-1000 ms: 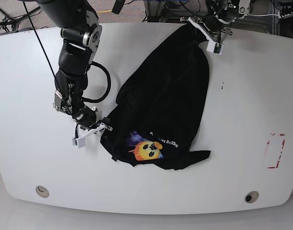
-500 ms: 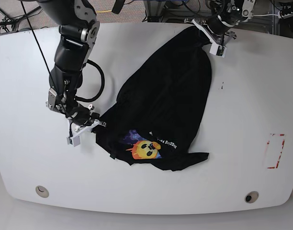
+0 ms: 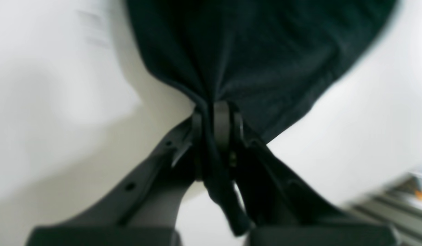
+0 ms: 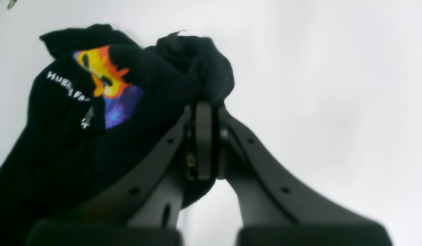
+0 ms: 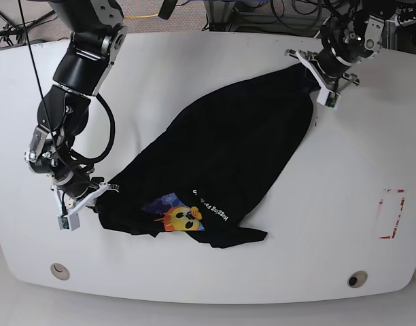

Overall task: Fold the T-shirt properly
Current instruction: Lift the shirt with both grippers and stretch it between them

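Note:
The black T-shirt (image 5: pixel 228 149) lies stretched in a crumpled diagonal band across the white table (image 5: pixel 208 272), its yellow-orange face print (image 5: pixel 179 216) showing near the lower end. My left gripper (image 5: pixel 315 83) at the upper right of the base view is shut on the shirt's upper end; the left wrist view shows cloth (image 3: pixel 252 51) pinched between its fingers (image 3: pixel 221 123). My right gripper (image 5: pixel 92 197) at the lower left is shut on the shirt's lower corner; the right wrist view shows the bunched cloth (image 4: pixel 197 68) and print (image 4: pixel 105 82) at its fingers (image 4: pixel 203 136).
A red-outlined rectangle mark (image 5: pixel 390 214) is on the table at the right. Two round holes (image 5: pixel 59 271) (image 5: pixel 357 279) sit near the front edge. Cables and equipment lie beyond the far edge.
Both grippers have pulled apart: the right gripper moved left and down, the left gripper moved right and down. The shirt is stretched longer and has shifted left at its lower end.

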Controlling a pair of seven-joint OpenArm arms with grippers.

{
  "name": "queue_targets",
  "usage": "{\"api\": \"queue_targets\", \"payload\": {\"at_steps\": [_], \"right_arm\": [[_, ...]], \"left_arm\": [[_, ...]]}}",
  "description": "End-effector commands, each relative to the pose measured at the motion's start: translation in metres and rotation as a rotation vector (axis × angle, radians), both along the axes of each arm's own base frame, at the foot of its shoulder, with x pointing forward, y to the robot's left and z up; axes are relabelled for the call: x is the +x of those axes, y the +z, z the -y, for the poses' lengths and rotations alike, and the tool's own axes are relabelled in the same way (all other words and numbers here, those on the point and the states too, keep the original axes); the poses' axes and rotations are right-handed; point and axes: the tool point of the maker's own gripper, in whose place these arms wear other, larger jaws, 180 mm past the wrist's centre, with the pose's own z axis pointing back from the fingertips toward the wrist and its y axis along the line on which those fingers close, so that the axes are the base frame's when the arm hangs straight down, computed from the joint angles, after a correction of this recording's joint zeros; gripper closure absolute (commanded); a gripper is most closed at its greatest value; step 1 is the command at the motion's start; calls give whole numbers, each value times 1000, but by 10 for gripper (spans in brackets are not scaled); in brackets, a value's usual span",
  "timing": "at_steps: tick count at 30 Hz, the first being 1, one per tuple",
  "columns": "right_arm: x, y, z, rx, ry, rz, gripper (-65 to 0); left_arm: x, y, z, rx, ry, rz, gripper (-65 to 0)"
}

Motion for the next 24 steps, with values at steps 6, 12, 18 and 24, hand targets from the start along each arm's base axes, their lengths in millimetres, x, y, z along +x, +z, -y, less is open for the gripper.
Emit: {"api": "queue_targets", "payload": {"at_steps": [6, 12, 18, 24], "right_arm": [[26, 75, 20, -130, 47, 179, 0], [40, 111, 23, -204, 81, 245, 0], [54, 151, 32, -247, 71, 317, 0], [65, 182, 19, -320, 126, 366, 0]], "left_arm": [[46, 37, -40, 87, 43, 118, 0], [73, 62, -55, 144, 25, 194, 0], [101, 98, -86, 223, 47, 290, 0], [131, 144, -108, 251, 114, 405, 0]]}}
